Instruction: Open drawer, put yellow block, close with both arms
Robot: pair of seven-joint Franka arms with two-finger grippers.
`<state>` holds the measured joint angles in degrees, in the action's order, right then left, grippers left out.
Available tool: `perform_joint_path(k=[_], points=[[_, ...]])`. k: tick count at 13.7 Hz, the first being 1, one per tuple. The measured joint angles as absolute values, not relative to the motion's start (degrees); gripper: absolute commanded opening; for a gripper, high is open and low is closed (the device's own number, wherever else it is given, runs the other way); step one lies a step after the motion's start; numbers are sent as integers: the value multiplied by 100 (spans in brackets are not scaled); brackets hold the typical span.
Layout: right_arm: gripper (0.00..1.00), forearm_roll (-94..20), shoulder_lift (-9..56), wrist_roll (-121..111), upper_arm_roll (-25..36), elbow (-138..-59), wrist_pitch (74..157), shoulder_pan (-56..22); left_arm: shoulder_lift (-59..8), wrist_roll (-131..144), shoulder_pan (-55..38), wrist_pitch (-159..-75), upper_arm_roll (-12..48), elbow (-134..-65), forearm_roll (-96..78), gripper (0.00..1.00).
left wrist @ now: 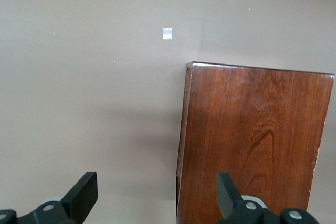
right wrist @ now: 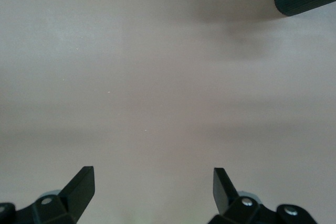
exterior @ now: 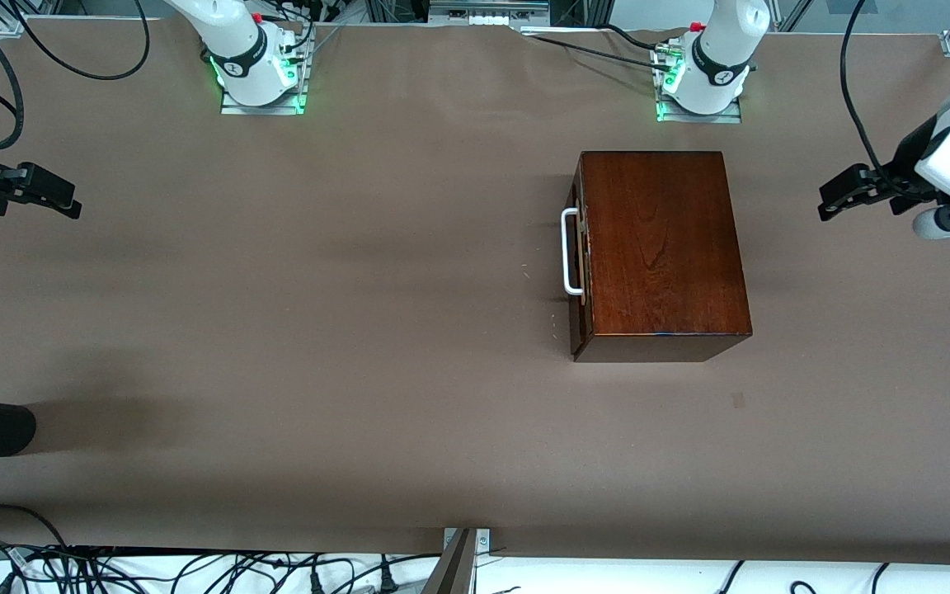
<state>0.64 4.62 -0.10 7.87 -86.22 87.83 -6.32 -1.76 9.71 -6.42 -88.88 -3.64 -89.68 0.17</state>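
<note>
arms: white jointed links, black bands | bases: green-lit | cables: black | left end effector point(exterior: 831, 198), right end effector point(exterior: 67, 200): black, two-fingered, silver screws

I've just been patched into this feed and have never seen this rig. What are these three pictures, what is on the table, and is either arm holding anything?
The wide picture looks down from a high camera facing two white robot arms, whose green-lit bases stand along its top edge. The other two pictures come from cameras on the arms' wrists, looking past their black fingers.

On the brown table stands a dark wooden box near the left arm's base. Its drawer is shut; the white handle faces the right arm's end of the table.

The left gripper hangs open beside the box, holding nothing. The right gripper hangs open over bare table at the other end, also holding nothing. No yellow block shows in any picture.
</note>
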Motion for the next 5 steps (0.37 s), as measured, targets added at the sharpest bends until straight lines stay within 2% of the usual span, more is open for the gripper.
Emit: perform_joint_path(k=[5], points=[[100,64,462,-10,787,-8622,8783,-632,-250,971,-624,-8943,-362,-8776,17,100]])
